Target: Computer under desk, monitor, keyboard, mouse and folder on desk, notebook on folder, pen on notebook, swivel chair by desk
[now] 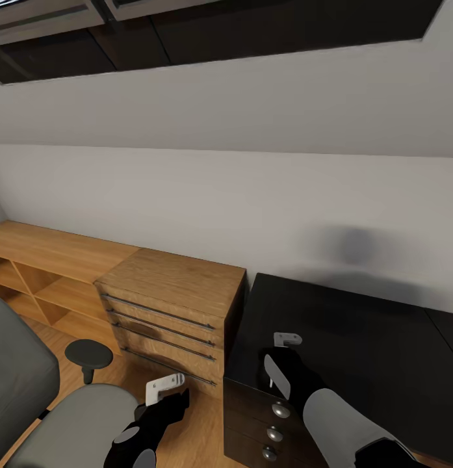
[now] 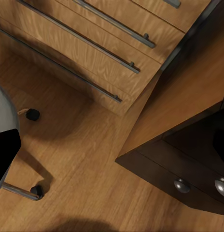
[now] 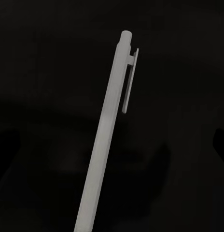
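Above the long black-topped desk (image 1: 356, 325), the right gripper (image 1: 281, 357) is open over the slim white pen (image 3: 106, 140); the left gripper (image 1: 164, 390) hangs near the grey swivel chair (image 1: 70, 416), its finger spacing unclear.

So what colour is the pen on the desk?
Pale grey-white pen, clearest in the right wrist view against the black desk.

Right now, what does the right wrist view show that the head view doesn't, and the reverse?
Right wrist view alone: a pale grey pen with its clip, seen close against a black surface.

Head view alone: the swivel chair, the wooden drawer unit, the low wooden shelf, the white wall, the skylight frame and both arms, with the right end effector above the desk edge and the left end effector above the floor.

Both: the black desk top.
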Controlling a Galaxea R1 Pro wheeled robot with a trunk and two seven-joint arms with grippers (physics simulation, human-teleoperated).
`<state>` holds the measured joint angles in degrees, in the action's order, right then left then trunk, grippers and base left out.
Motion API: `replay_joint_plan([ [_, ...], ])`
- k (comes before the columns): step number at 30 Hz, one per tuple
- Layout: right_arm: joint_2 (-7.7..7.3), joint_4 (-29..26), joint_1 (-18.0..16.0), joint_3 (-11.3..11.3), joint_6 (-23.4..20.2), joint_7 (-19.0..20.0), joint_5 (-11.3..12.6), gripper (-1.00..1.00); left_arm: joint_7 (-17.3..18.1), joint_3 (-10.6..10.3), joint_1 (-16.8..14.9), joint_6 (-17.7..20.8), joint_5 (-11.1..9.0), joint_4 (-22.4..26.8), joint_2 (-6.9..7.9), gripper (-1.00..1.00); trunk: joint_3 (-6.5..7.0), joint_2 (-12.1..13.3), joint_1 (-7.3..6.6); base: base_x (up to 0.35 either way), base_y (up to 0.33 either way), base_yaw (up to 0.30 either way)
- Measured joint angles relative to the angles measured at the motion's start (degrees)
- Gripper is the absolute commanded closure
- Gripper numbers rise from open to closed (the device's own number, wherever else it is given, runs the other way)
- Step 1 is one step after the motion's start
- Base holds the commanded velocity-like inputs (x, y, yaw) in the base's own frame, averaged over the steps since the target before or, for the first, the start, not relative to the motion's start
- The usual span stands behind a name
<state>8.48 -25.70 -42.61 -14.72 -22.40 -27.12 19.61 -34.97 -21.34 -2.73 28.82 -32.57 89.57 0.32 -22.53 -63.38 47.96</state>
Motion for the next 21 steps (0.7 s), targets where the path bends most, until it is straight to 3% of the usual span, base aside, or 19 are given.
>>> replay_joint_plan([
  [9,0.18,0.03,0.03,0.0,0.0,0.0,0.0,-1.0,-0.03,0.0,0.04,-0.05,-0.01,0.0,0.0,-1.0,-1.25,-2.79,1.53,0.0,0.0,0.0],
  [17,0.25,0.03,0.03,0.0,0.0,0.0,0.0,-1.0,-0.02,0.0,0.03,-0.08,0.0,0.0,0.0,-1.0,-1.26,-2.81,1.54,0.0,0.0,0.0],
  [21,0.26,0.03,0.03,-0.01,0.0,0.0,0.0,-1.0,-0.04,0.0,0.03,-0.05,0.0,0.0,0.0,-1.0,-1.97,-4.4,2.41,0.0,0.0,0.0],
])
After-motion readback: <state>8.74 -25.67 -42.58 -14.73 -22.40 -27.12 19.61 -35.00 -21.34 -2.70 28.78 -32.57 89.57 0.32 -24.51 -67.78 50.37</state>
